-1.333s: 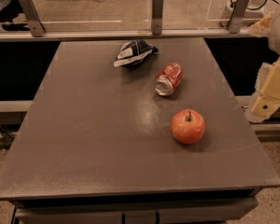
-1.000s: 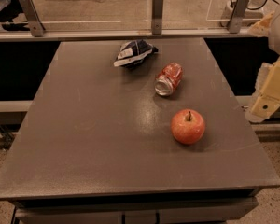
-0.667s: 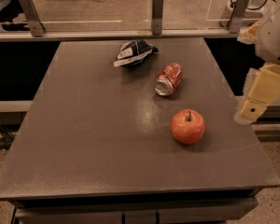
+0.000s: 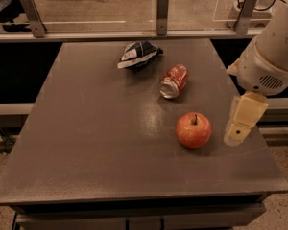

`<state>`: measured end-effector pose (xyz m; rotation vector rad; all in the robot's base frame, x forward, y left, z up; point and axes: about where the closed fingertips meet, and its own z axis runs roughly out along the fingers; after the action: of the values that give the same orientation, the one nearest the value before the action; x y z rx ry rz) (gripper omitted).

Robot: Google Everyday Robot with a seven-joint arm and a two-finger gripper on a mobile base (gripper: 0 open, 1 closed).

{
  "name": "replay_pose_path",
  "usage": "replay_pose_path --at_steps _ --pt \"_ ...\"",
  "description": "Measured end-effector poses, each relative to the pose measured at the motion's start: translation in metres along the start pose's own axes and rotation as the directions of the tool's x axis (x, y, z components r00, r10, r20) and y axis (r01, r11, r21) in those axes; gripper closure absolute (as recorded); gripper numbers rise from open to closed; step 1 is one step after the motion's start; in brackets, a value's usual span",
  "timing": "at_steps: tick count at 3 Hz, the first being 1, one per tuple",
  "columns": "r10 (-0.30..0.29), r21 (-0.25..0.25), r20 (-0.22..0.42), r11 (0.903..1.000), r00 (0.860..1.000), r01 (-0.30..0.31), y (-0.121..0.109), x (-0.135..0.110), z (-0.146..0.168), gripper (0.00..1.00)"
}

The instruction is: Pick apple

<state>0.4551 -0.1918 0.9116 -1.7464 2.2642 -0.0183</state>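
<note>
Since before, the gripper (image 4: 237, 128) has come in from the right and hangs just beside the apple (image 4: 194, 130), not touching it. It is open. The apple sits on the gray table (image 4: 86, 128), near the squashed can (image 4: 174, 81)
</note>
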Motion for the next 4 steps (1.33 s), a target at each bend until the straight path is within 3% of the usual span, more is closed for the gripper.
replay_pose_path --at_steps 1,2,3,4 --pt "-0.005 -0.068 -0.001 0.9977 1.0 0.005 0.016 -0.005 0.029 0.0" --pt "-0.059 -0.134 0.057 0.9887 0.997 0.066 0.04 -0.034 0.05 0.0" --pt "-0.091 -0.167 0.093 0.9804 0.992 0.105 0.053 -0.053 0.059 0.0" --pt "-0.13 -0.187 0.09 0.9717 0.987 0.145 0.065 -0.064 0.068 0.19"
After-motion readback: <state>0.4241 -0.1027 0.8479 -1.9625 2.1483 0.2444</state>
